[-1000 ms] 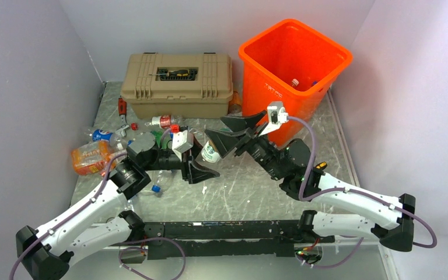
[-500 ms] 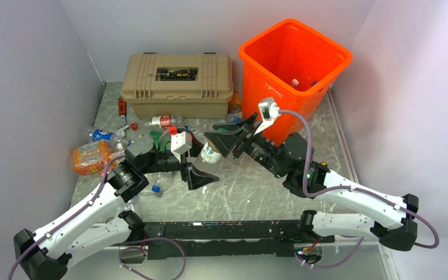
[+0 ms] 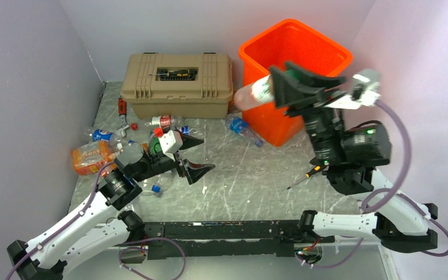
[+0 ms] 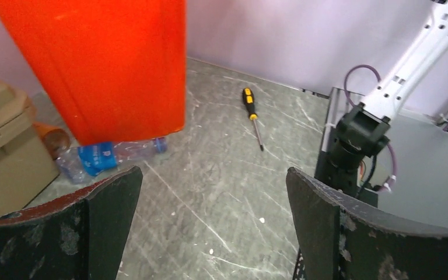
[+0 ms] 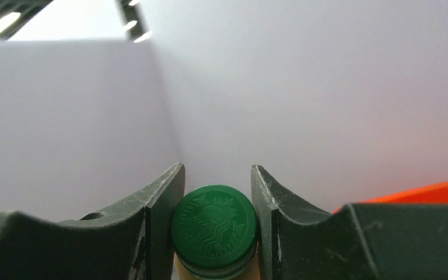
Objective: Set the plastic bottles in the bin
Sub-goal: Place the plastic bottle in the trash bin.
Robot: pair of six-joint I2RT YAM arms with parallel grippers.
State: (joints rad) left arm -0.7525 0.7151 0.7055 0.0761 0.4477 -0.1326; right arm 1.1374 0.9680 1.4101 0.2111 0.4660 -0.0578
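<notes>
My right gripper [image 3: 286, 87] is raised beside the orange bin's [image 3: 303, 49] near-left rim, shut on a pale bottle [image 3: 252, 93] just below its green cap [image 5: 214, 227]. The bottle's body sticks out leftward, outside the rim. Well above the table, my left gripper [image 3: 201, 156] stands open with nothing between its fingers [image 4: 321, 216]. A clear bottle with a blue label [image 3: 245, 129] [image 4: 102, 157] lies at the foot of the bin [image 4: 105, 64]. More bottles lie at the left: a red-labelled one [image 3: 163, 121], a blue-labelled one [image 3: 100, 135] and an orange-wrapped one [image 3: 90, 156].
A tan latched toolbox [image 3: 178, 84] stands at the back, left of the bin. A yellow-handled screwdriver [image 3: 306, 175] [image 4: 251, 114] lies on the scratched table right of centre. Capped bottles lie near the left arm. Lilac walls close in the back and both sides.
The left gripper opened, let go of the green-capped bottle and drew back left. The right gripper closed on the bottle and lifted it up and right to the bin's rim.
</notes>
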